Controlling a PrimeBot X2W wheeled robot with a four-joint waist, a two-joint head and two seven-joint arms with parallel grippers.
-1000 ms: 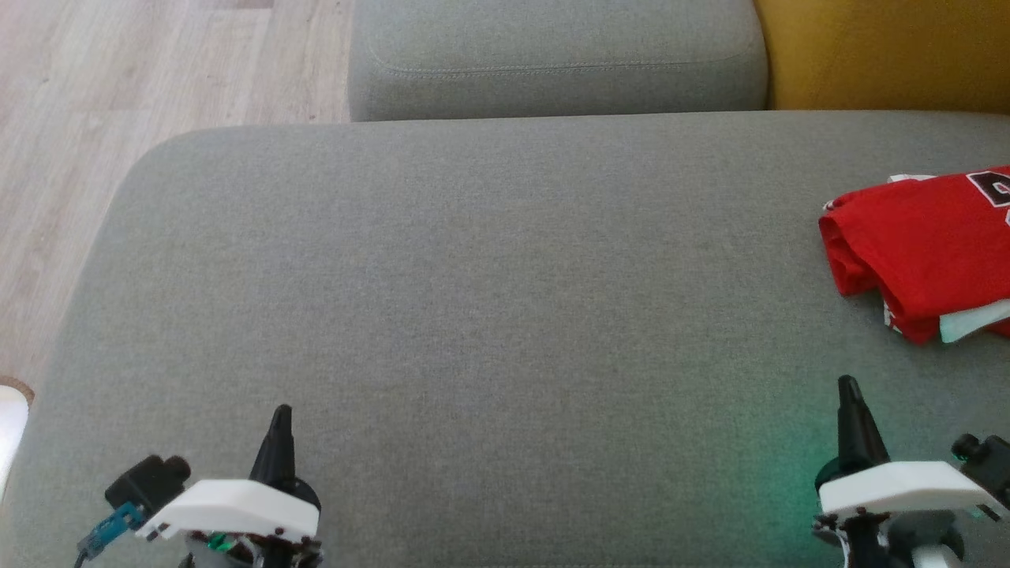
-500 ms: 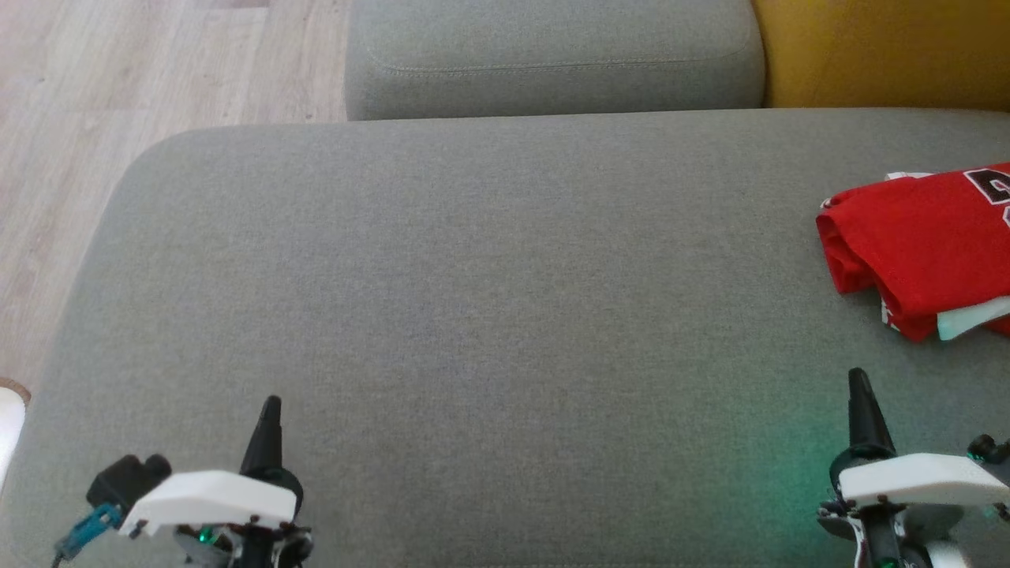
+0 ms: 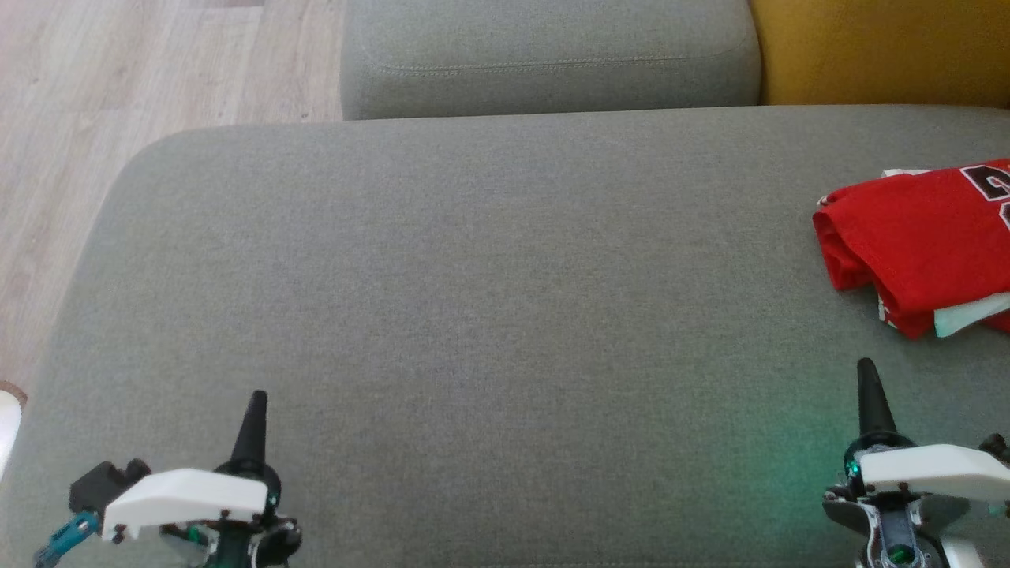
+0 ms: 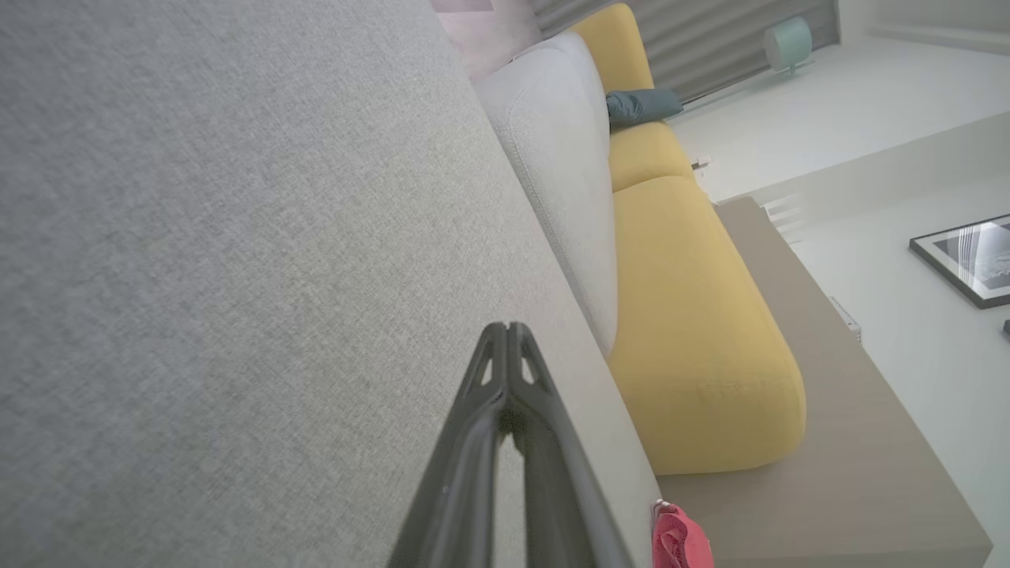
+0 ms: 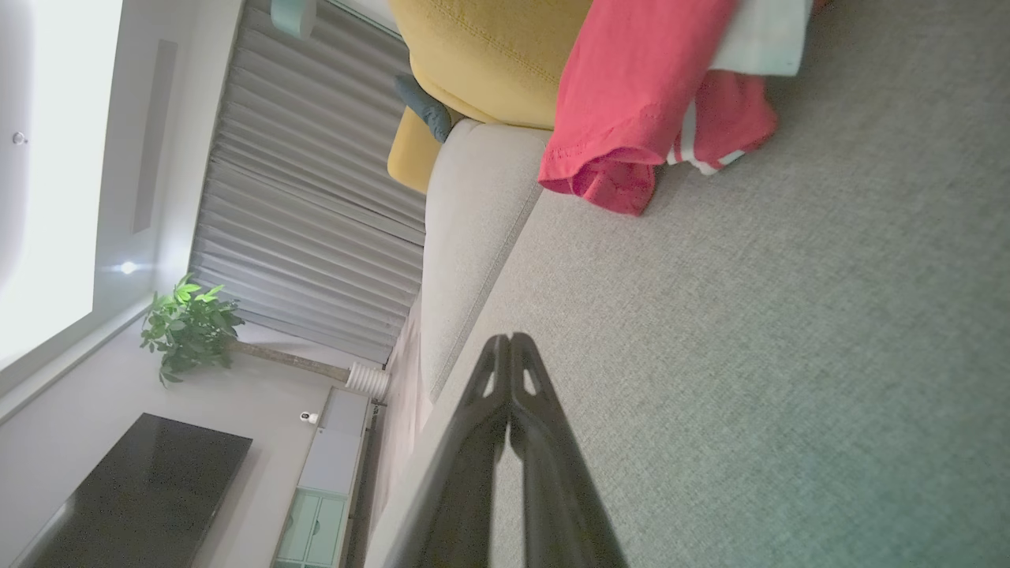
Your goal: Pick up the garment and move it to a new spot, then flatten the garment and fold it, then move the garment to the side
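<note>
In the head view, the red shirt (image 3: 915, 237) lies folded on the far right of the grey sofa seat (image 3: 489, 300), partly cut by the frame edge, with black-and-white lettering at its upper corner and a pale bit of fabric poking out underneath. The left gripper (image 3: 257, 398) sits at the lower left and the right gripper (image 3: 866, 369) at the lower right, each with its fingers pressed together into a single point and nothing between them. The shirt is ahead of the right gripper and apart from it. A grey back cushion (image 3: 544, 55) and a yellow cushion (image 3: 876, 51) sit beyond the seat, with wood floor (image 3: 118, 79) to the left.

In the left wrist view, the left gripper is closed and empty above the grey fabric. A small red scrap (image 4: 678, 540) shows at the bottom edge, possibly the shirt, though too little is visible to tell.

In the right wrist view, the right gripper's fingers meet at the tips, holding nothing. The shirt lies further along the seat, its rolled red edge and striped trim (image 5: 698, 154) facing the gripper.
</note>
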